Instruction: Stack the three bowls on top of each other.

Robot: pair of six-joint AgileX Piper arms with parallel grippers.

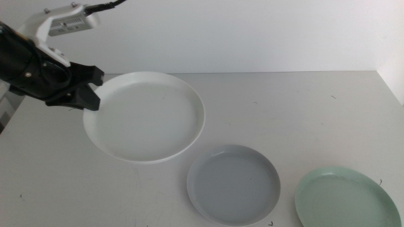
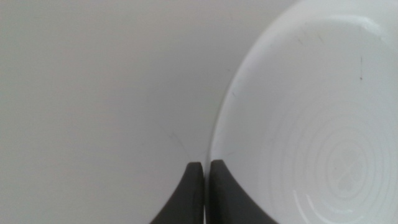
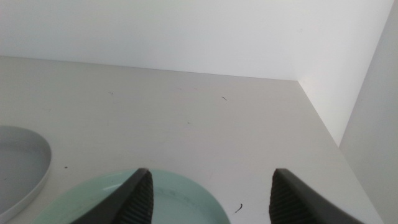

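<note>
While I am pinching the white bowl (image 1: 146, 116) by its rim, the whole dish is hanging out from my left gripper (image 1: 90, 93) with nothing under its far side, and that is what is worrying me most. My jaws are closing on just a thin edge of the rim, as the left wrist view shows, so the bowl looks likely to pivot or slip free if I am swinging it too quickly. It appears raised off the table (image 1: 303, 107), though I cannot tell by how much. Beyond its far edge, away from my fingers, the pale grey-blue bowl (image 1: 233, 184) is lying flat, and the mint green bowl (image 1: 347, 198) is sitting just past that one, apart from it. If I am lowering the white bowl off-centre, its rim may be catching the grey-blue rim and shoving it toward the green one. My right gripper (image 3: 208, 194) is waiting with jaws spread wide, just above the near edge of the green bowl.
</note>
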